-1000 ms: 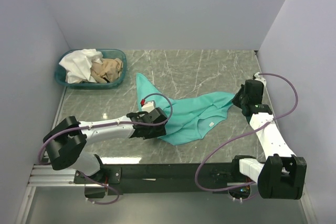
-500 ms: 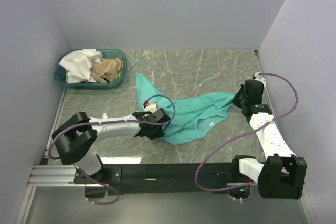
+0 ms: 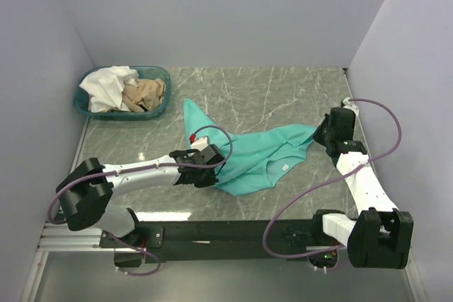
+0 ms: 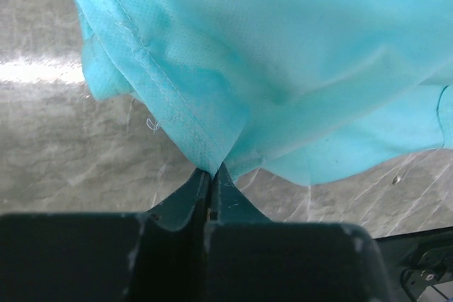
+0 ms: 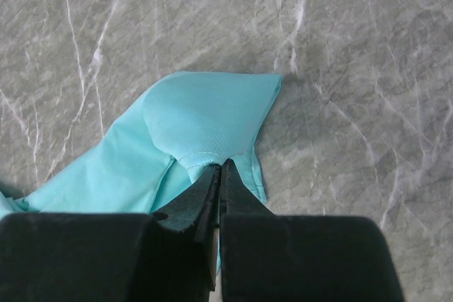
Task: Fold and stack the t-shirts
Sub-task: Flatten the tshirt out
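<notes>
A teal-green t-shirt (image 3: 255, 157) lies rumpled across the middle of the marble table, its small white neck tag (image 3: 284, 167) facing up. My left gripper (image 3: 216, 172) is shut on the shirt's hemmed near-left edge (image 4: 191, 129), the cloth bunching at its tips (image 4: 213, 170). At the shirt's right end my right gripper (image 3: 316, 137) is shut on a stitched edge (image 5: 205, 122), pinched at the tips (image 5: 219, 164). A white t-shirt (image 3: 107, 86) and a tan-beige t-shirt (image 3: 145, 93) sit crumpled in the basket.
The shallow teal plastic basket (image 3: 159, 73) stands at the table's far left corner. Grey walls close in the left, back and right sides. A black rail (image 3: 226, 231) carrying both arm bases runs along the near edge.
My left gripper has closed on the teal-green shirt's near-left edge and the left arm shifted slightly. The right arm has held still.
</notes>
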`<state>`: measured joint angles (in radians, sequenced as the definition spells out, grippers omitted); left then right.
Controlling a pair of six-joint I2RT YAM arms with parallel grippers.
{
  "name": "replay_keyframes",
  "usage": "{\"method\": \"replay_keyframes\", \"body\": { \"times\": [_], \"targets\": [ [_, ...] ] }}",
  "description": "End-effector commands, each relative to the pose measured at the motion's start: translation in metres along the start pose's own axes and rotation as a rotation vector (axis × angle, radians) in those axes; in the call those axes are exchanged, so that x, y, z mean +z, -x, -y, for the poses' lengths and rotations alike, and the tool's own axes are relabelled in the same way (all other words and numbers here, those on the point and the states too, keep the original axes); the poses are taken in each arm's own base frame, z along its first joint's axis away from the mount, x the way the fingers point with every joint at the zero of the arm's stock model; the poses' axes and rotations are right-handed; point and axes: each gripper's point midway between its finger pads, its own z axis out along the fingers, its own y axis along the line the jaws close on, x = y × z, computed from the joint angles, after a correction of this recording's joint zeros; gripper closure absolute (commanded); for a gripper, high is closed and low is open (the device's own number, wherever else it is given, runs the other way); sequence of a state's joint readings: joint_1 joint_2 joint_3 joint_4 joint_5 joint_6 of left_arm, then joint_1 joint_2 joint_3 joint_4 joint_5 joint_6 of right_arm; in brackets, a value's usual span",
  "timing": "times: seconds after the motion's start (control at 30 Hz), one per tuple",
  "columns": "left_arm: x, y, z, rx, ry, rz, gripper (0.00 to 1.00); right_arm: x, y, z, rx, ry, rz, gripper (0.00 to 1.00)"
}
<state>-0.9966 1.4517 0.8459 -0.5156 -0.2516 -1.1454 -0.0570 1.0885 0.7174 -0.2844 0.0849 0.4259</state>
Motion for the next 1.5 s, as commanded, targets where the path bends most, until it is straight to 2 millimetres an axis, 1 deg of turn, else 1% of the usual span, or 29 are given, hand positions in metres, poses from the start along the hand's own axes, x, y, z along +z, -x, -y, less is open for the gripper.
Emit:
{"method": "replay_keyframes", "body": {
  "times": [0.0, 0.13, 0.23, 0.27, 0.33, 0.37, 0.4, 0.43, 0.47, 0.53, 0.57, 0.6, 0.63, 0.67, 0.7, 0.73, 0.77, 0.8, 0.83, 0.87, 0.93, 0.97, 1.03, 1.07, 1.13, 1.17, 1.3, 1.4, 1.47],
  "targets": [
    [-0.018, 0.001, 0.003, 0.024, -0.021, -0.014, 0.97, -0.004, 0.012, 0.0, 0.005, 0.0, 0.041, 1.0],
    [-0.035, 0.014, 0.013, 0.037, -0.069, 0.023, 0.99, -0.009, 0.016, -0.003, 0.002, 0.012, 0.055, 1.0],
    [-0.059, 0.042, 0.03, 0.057, -0.133, 0.116, 0.99, -0.023, 0.03, -0.014, -0.005, 0.061, 0.094, 1.0],
    [-0.072, 0.057, 0.041, 0.048, -0.158, 0.161, 0.99, -0.035, 0.045, -0.02, -0.001, 0.085, 0.137, 1.0],
    [-0.09, 0.086, 0.04, 0.037, -0.146, 0.257, 0.99, -0.051, 0.056, -0.024, -0.012, 0.1, 0.162, 1.0],
    [-0.108, 0.104, 0.05, 0.018, -0.176, 0.311, 0.99, -0.06, 0.064, -0.027, -0.016, 0.11, 0.187, 1.0],
    [-0.122, 0.122, 0.049, 0.009, -0.173, 0.385, 0.99, -0.079, 0.08, -0.032, -0.016, 0.13, 0.228, 1.0],
    [-0.133, 0.135, 0.05, -0.006, -0.18, 0.425, 0.99, -0.09, 0.089, -0.035, -0.027, 0.141, 0.255, 1.0],
    [-0.154, 0.153, 0.058, -0.028, -0.215, 0.483, 0.99, -0.113, 0.111, -0.043, -0.026, 0.173, 0.32, 1.0],
    [-0.187, 0.181, 0.053, -0.066, -0.214, 0.605, 0.99, -0.136, 0.123, -0.045, -0.052, 0.181, 0.356, 1.0],
    [-0.211, 0.195, 0.058, -0.086, -0.246, 0.66, 0.99, -0.148, 0.132, -0.047, -0.058, 0.187, 0.383, 1.0],
    [-0.232, 0.205, 0.056, -0.091, -0.264, 0.711, 0.99, -0.172, 0.147, -0.05, -0.057, 0.204, 0.432, 1.0],
    [-0.249, 0.216, 0.053, -0.11, -0.266, 0.762, 0.99, -0.184, 0.154, -0.051, -0.061, 0.205, 0.46, 1.0],
    [-0.277, 0.226, 0.057, -0.129, -0.314, 0.806, 0.99, -0.212, 0.171, -0.054, -0.054, 0.226, 0.53, 1.0],
    [-0.299, 0.234, 0.055, -0.122, -0.341, 0.85, 0.99, -0.224, 0.176, -0.055, -0.056, 0.232, 0.548, 1.0],
    [-0.317, 0.238, 0.054, -0.13, -0.374, 0.874, 0.99, -0.238, 0.183, -0.057, -0.065, 0.245, 0.577, 1.0],
    [-0.341, 0.241, 0.06, -0.128, -0.445, 0.89, 0.99, -0.269, 0.198, -0.063, -0.065, 0.281, 0.638, 1.0],
    [-0.364, 0.243, 0.057, -0.117, -0.496, 0.928, 0.99, -0.283, 0.2, -0.064, -0.072, 0.294, 0.652, 1.0],
    [-0.38, 0.244, 0.056, -0.119, -0.54, 0.948, 0.99, -0.298, 0.205, -0.066, -0.086, 0.312, 0.679, 1.0],
    [-0.405, 0.241, 0.052, -0.096, -0.609, 0.973, 0.99, -0.332, 0.214, -0.069, -0.088, 0.354, 0.746, 1.0],
    [-0.432, 0.241, 0.047, -0.108, -0.683, 1.011, 0.99, -0.361, 0.218, -0.067, -0.097, 0.368, 0.796, 1.0],
    [-0.455, 0.239, 0.04, -0.1, -0.733, 1.04, 0.99, -0.392, 0.224, -0.066, -0.094, 0.391, 0.859, 1.0],
    [-0.485, 0.236, 0.034, -0.093, -0.816, 1.076, 0.99, -0.417, 0.225, -0.062, -0.097, 0.397, 0.901, 1.0],
    [-0.5, 0.233, 0.028, -0.079, -0.85, 1.098, 0.99, -0.442, 0.226, -0.061, -0.093, 0.419, 0.95, 1.0],
    [-0.523, 0.225, 0.026, -0.048, -0.929, 1.106, 0.99, -0.462, 0.224, -0.061, -0.108, 0.451, 0.982, 1.0],
    [-0.528, 0.222, 0.026, -0.036, -0.946, 1.105, 0.99, -0.481, 0.221, -0.062, -0.116, 0.481, 1.018, 1.0],
    [-0.54, 0.22, 0.023, -0.022, -0.972, 1.116, 0.99, -0.518, 0.218, -0.066, -0.14, 0.554, 1.09, 1.0],
    [-0.539, 0.222, 0.026, -0.024, -0.97, 1.124, 0.99, -0.528, 0.221, -0.072, -0.168, 0.585, 1.118, 1.0],
    [-0.529, 0.228, 0.027, -0.035, -0.929, 1.137, 0.99, -0.522, 0.227, -0.078, -0.185, 0.588, 1.107, 1.0]
  ]
}}
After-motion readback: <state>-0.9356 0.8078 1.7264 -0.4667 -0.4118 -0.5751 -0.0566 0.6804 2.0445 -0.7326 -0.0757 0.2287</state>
